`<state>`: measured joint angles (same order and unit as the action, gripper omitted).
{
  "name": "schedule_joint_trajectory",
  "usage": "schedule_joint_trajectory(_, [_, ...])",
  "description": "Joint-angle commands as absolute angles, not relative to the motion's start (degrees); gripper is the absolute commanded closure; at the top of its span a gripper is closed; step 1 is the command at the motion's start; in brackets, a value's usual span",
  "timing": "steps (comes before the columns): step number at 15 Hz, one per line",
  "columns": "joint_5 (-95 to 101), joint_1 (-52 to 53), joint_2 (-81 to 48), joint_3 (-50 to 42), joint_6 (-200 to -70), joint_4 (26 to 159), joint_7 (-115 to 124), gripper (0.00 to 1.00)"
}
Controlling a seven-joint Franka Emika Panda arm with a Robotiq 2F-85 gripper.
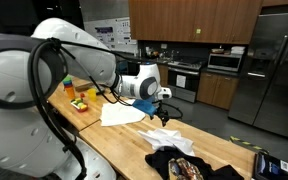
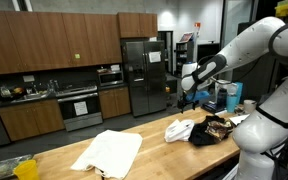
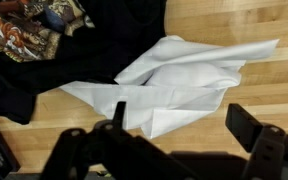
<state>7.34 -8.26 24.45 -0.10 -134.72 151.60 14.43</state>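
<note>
My gripper (image 3: 181, 125) is open and empty, hanging above the wooden countertop (image 3: 254, 85). Just beyond its fingers in the wrist view lies a crumpled white cloth (image 3: 179, 80). A black garment (image 3: 24, 70) with a patterned brown part (image 3: 29, 25) lies beside the cloth. In both exterior views the gripper (image 1: 162, 103) (image 2: 187, 92) hovers above the small white cloth (image 1: 164, 134) (image 2: 180, 128), not touching it. The dark garment (image 1: 184, 163) (image 2: 216, 129) sits next to that cloth.
A larger white cloth (image 1: 119, 114) (image 2: 109, 152) lies spread further along the counter. Yellow and orange items (image 1: 79, 97) stand at one end. A dark device (image 1: 272, 164) sits at the other end. Kitchen cabinets and a steel fridge (image 2: 142, 75) stand behind.
</note>
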Motion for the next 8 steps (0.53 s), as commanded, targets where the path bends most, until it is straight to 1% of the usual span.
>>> schedule_joint_trajectory(1, [7.28, -8.33, 24.47, -0.04, -134.58, 151.52, 14.36, 0.00])
schedule_joint_trajectory(2, [7.28, -8.33, 24.47, -0.04, -134.58, 151.52, 14.36, 0.00])
schedule_joint_trajectory(5, [1.87, -6.02, 20.64, -2.82, -127.58, 148.56, 7.62, 0.00])
schedule_joint_trajectory(8, [-0.09, -7.67, 16.04, -3.02, -125.96, 148.03, 12.70, 0.00])
